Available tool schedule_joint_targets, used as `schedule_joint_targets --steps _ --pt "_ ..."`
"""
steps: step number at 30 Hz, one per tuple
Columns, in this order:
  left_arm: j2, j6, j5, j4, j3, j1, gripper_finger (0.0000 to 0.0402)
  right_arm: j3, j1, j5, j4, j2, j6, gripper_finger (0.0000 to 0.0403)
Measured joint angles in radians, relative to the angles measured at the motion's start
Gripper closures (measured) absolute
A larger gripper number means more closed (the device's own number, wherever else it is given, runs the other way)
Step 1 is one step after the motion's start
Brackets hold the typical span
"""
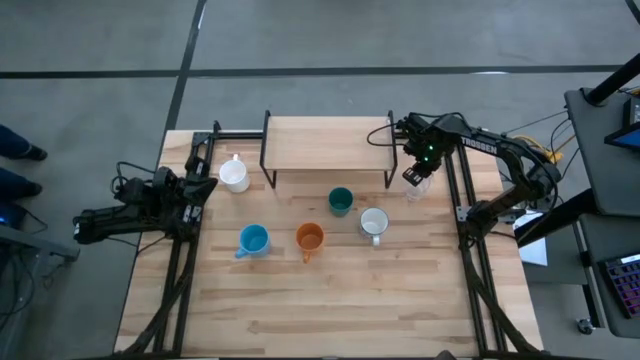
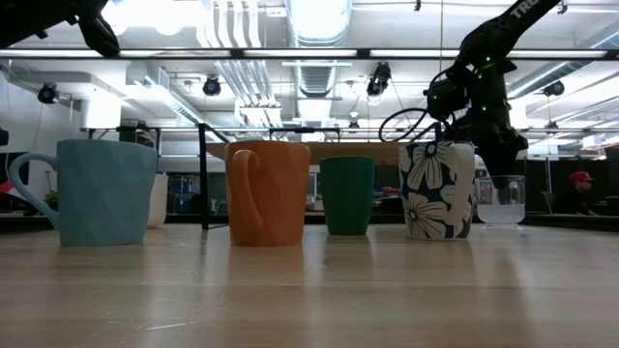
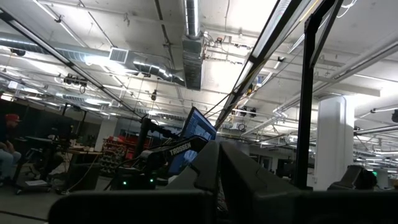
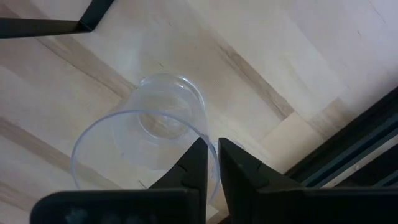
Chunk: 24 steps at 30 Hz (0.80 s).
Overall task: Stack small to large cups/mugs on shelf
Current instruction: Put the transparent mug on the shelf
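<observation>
— Cups first, running left to right across the high view: a white mug (image 1: 233, 175) at the left, just off the shelf's (image 1: 330, 145) left legs, then the light blue mug (image 1: 253, 240), the orange mug (image 1: 310, 238), the teal cup (image 1: 340, 201) and the flowered white mug (image 1: 374, 224) in a loose row below the shelf. None is on the board yet.

— And the arms?

— The left gripper (image 1: 205, 188) waits at the left edge of the table, fingers shut on nothing, near that white mug. The right gripper (image 1: 416, 180) is at the upper right, down over the clear glass (image 4: 146, 140), which stands on the table beside the shelf's right legs.

— Does it have the glass?

— Nearly, I'd say. In the right wrist view the two fingers pinch in on the near rim, one inside the wall and one outside, with only a thin gap left. Whether the pads already bear on it, I cannot tell.

— What worries you?

— A rim pinch on smooth glass. If the hold is shallow or off-centre, the glass could swing or slip out on the lift. It also sits close to the shelf leg, so a sideways move before it is clear of the table could knock it against the metal and tip it.
</observation>
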<state>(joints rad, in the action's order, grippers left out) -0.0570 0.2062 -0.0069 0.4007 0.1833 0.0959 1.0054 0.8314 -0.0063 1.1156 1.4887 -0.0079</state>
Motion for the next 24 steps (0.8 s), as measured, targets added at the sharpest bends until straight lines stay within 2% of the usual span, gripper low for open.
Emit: schedule_joint_targets --steps 24 --pt "0.0 0.0 0.0 -0.022 0.0 0.0 0.0402 0.0 0.0 0.0 0.041 -0.009 -0.021 0.0372"
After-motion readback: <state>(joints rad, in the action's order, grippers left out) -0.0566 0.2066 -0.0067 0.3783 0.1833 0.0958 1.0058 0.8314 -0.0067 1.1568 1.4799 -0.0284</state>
